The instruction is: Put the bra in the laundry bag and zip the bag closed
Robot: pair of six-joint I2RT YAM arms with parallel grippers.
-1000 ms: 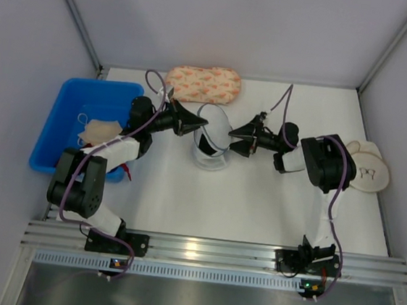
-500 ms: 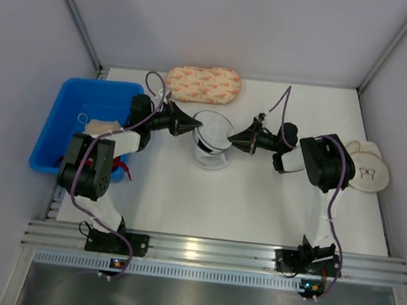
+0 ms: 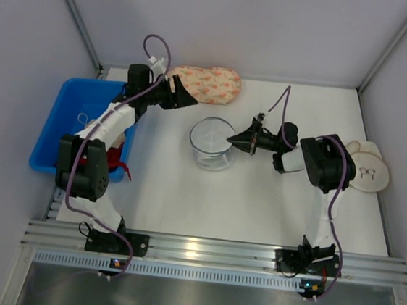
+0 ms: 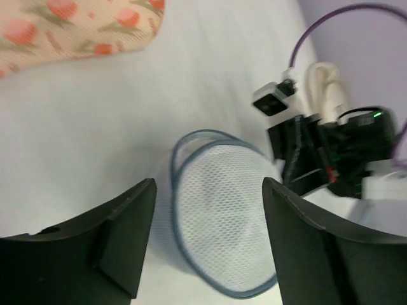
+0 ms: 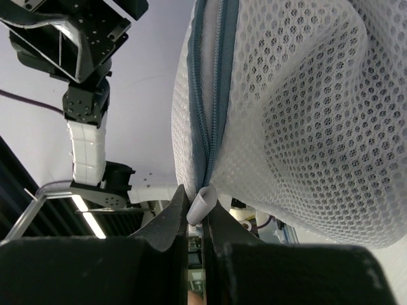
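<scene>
Right fingers (image 5: 166,223) are pinched tight on the small pale zipper pull (image 5: 198,207) at the edge of the laundry bag (image 3: 212,142). That round white mesh bag sits in the middle of the surface (image 3: 256,202), and the right wrist view shows its grey zip tape running up from the pull. Over on the other side, the left fingers (image 4: 124,236) stand wide apart, clear of the bag, near the peach patterned pouch (image 3: 203,84) at the back edge, with the blue bin (image 3: 66,109) off to their left.
</scene>
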